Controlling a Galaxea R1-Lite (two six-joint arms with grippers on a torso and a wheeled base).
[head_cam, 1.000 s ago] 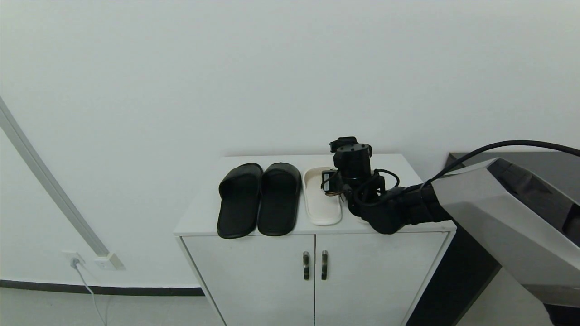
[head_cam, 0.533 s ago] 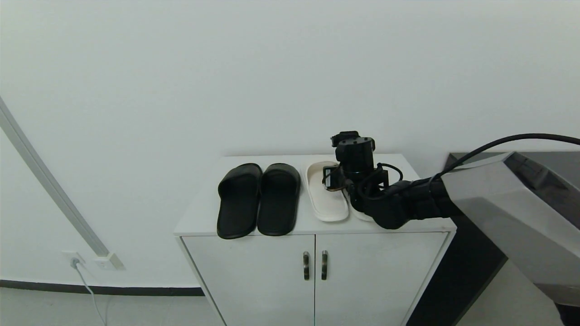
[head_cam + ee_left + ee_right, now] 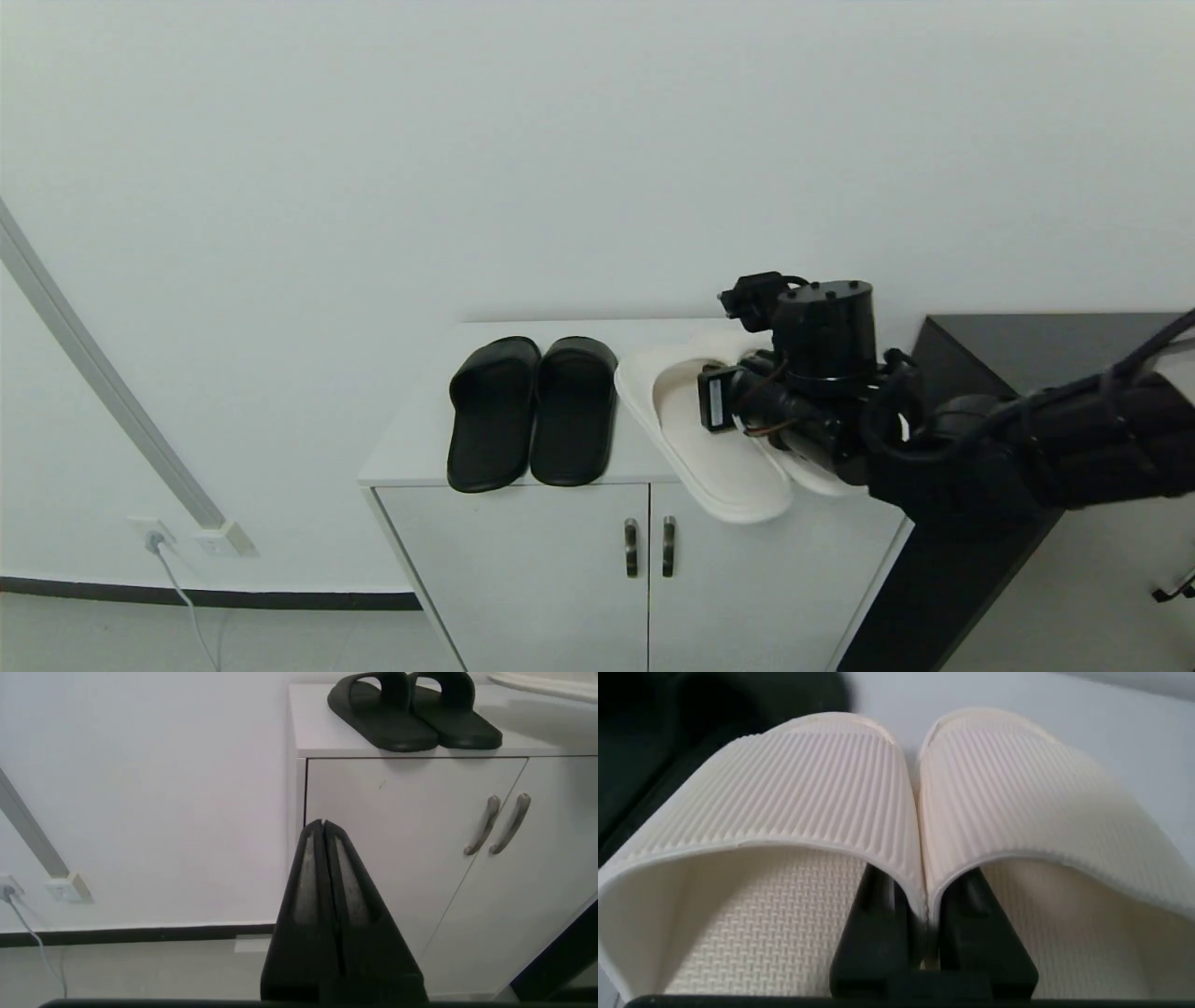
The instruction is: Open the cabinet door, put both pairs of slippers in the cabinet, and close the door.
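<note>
White slippers (image 3: 738, 471) hang side by side in the right tool (image 3: 714, 403). They are held tilted over the right part of the cabinet (image 3: 523, 569) top, with their near ends out past its front edge, in front of the right-hand door. The right tool is clamped on them. In the right wrist view its two fingers (image 3: 878, 924) reach under the ribbed straps, one into each slipper, and press the two adjoining strap edges together between them.

To the left of the right tool, the black slippers (image 3: 532, 411) lie flat on the cabinet top. They touch each other, and their near ends stick out slightly over the front edge. The nearer white slipper comes just beside the right-hand black one.

Both cabinet doors are shut. Their two handles (image 3: 646, 546) stand side by side at the middle seam, below and to the left of the right tool.

The left tool (image 3: 323, 835) has its fingers pressed together with nothing between them. It sits low in front of the cabinet, pointing toward the left door, with the black slippers above and beyond it.
</note>
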